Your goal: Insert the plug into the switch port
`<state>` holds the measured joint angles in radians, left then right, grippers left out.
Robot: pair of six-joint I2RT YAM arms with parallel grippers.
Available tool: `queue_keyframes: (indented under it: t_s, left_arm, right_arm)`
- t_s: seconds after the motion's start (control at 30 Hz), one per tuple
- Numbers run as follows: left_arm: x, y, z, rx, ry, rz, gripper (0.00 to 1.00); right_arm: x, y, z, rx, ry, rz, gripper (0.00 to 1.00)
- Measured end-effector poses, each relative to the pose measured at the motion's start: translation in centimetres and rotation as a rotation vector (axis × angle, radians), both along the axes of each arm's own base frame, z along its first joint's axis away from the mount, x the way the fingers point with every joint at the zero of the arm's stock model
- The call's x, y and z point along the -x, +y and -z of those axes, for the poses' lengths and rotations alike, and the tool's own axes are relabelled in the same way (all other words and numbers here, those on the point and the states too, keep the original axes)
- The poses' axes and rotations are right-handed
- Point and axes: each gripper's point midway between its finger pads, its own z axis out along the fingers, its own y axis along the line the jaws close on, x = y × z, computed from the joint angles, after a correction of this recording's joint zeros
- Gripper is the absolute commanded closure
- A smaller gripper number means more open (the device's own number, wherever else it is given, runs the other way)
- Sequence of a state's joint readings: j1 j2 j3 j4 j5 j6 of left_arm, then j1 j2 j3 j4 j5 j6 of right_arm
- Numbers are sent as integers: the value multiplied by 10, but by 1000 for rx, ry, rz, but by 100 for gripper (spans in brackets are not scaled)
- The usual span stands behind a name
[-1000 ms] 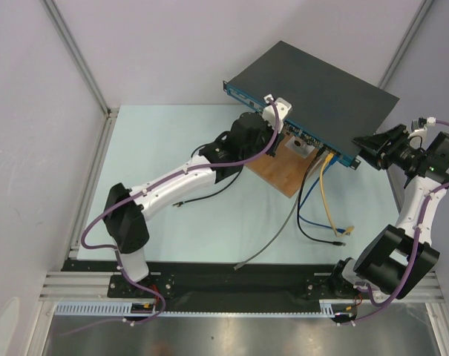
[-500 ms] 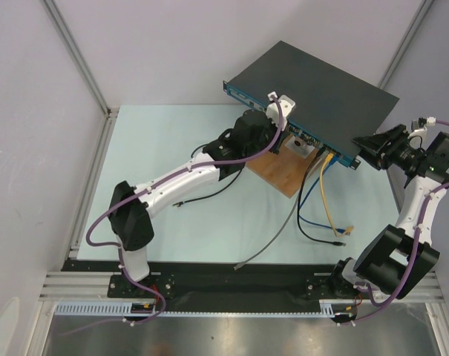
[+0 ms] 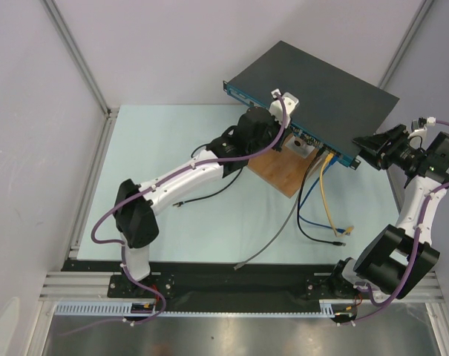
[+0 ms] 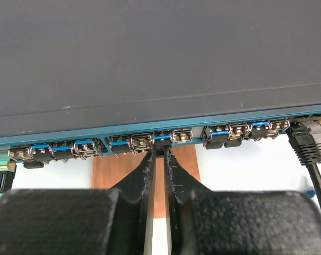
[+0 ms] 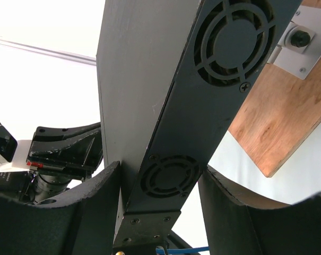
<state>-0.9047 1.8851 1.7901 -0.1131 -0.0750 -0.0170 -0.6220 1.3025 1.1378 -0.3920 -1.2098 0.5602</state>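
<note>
left gripper (image 4: 159,156): jaws nearly shut, pinching the plug (image 4: 161,144) | plug at 12 o'clock from the jaws, at 1 mid-row socket of the switch (image 3: 313,81); long axis pointing straight in | right gripper (image 5: 159,170): clamped on the switch's 3 o'clock end; left arm nearer

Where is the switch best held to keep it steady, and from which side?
Grip the switch at its right end, the narrow fan wall, coming from the right. The box is flat and thin, so top and bottom faces can be pinched.
</note>
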Motion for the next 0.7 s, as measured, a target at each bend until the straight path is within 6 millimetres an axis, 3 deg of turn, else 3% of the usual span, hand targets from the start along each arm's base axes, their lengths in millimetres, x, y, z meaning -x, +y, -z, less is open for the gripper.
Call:
queue_keyframes:
  t_s: [0.7]
  left_arm:
    - [-9, -2, 0, 49, -156, -50, 84]
  right_arm:
    - [-2, -2, 0, -9, 1, -9, 100]
